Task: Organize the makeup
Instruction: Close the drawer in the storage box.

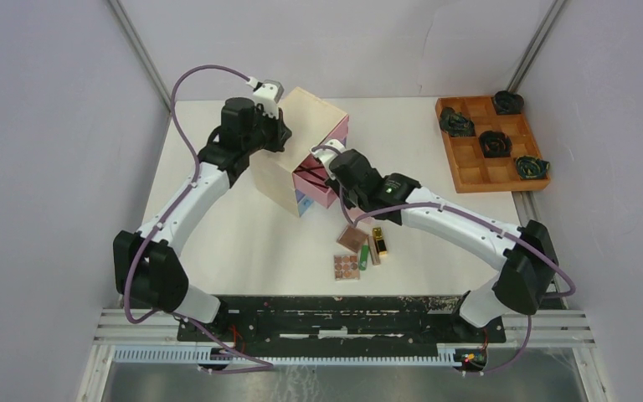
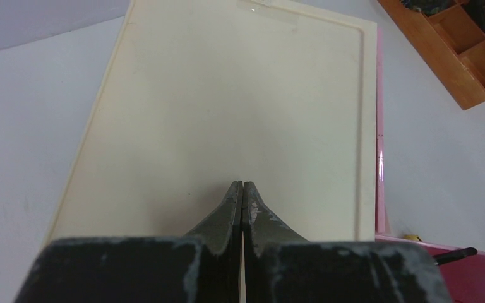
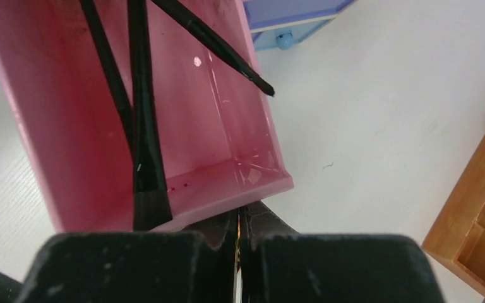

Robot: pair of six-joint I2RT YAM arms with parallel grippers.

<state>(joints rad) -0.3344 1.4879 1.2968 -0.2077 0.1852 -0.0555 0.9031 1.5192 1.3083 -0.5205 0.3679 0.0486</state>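
Bright, even light; soft shadows, blurred foregrounds.

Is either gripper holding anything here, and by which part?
Left gripper: nothing, shut over the pale wooden chest. Right gripper: shut at the front wall of the open pink drawer; whether it grips anything there cannot be told.

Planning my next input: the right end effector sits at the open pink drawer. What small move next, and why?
Probably draw the right end effector back from the pink drawer toward the brown palettes. It is shut at the drawer's front; the drawer holds black brushes, while the palettes, a gold tube and a green tube lie unsorted on the table.
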